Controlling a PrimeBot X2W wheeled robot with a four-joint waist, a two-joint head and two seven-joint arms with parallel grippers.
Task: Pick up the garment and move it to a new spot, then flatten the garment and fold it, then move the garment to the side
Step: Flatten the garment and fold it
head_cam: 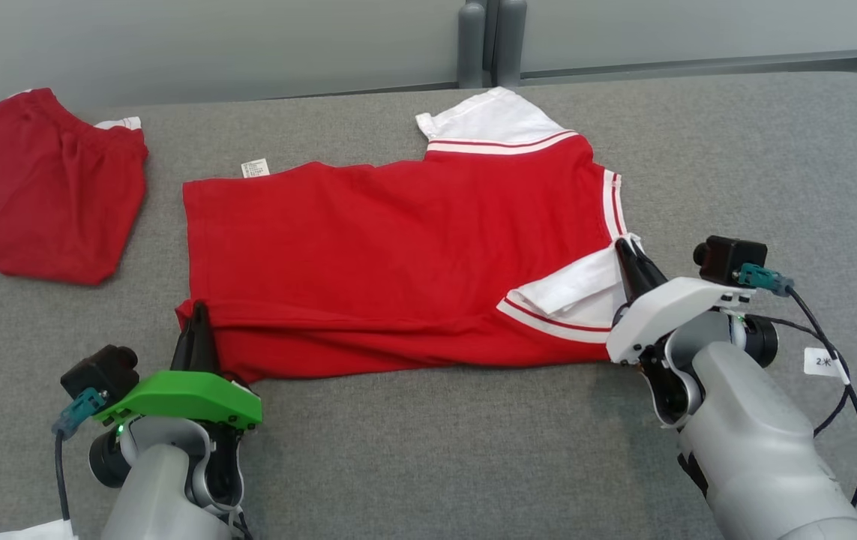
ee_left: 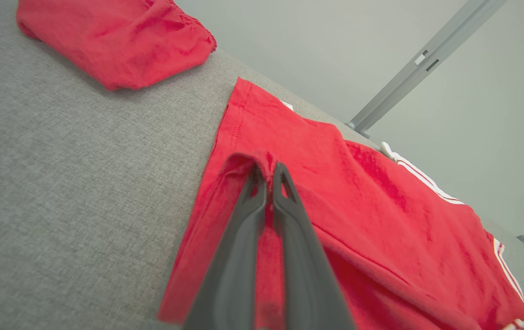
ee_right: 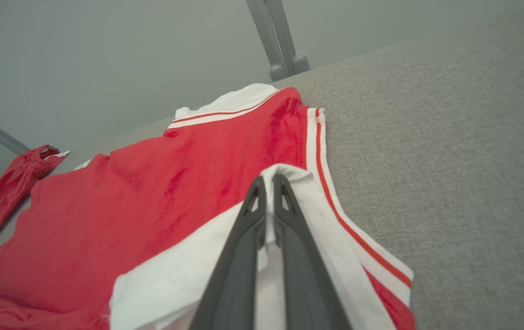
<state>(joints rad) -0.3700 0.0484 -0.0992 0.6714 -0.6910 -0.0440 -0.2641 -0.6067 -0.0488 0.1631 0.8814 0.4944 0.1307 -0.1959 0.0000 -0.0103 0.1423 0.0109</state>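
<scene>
Pinching the red shirt [head_cam: 398, 247] at both ends of its near edge, the two sets of jaws are working as a pair. The left jaws are pressing together on the hem corner [ee_left: 262, 160], with a small fold of red cloth bunching over their tips. The right jaws are pressing together on the white sleeve [ee_right: 289, 176], whose edge is wrapping over their tips just beside the striped trim [head_cam: 612, 202].

The shirt is lying flat on the grey surface [head_cam: 435, 450]. Its long axis is running straight from the left jaws to the right jaws, hem end at the left, neck end at the right. Nearly all the cloth is spreading out ahead of both jaws, away from the robot, and a narrow strip is doubling over just beside the left jaws.

The step in hand is looking like straightening and flattening the shirt. Both jaws are about to open and let go, leaving the near edge spread where it is.

The other sleeve [head_cam: 488, 116] is sticking out past the far edge, well ahead of the right jaws. A white label [head_cam: 254, 167] is showing at the far hem corner, ahead of the left jaws. Red shorts [head_cam: 53, 187] are lying well apart, out beyond the left jaws.
</scene>
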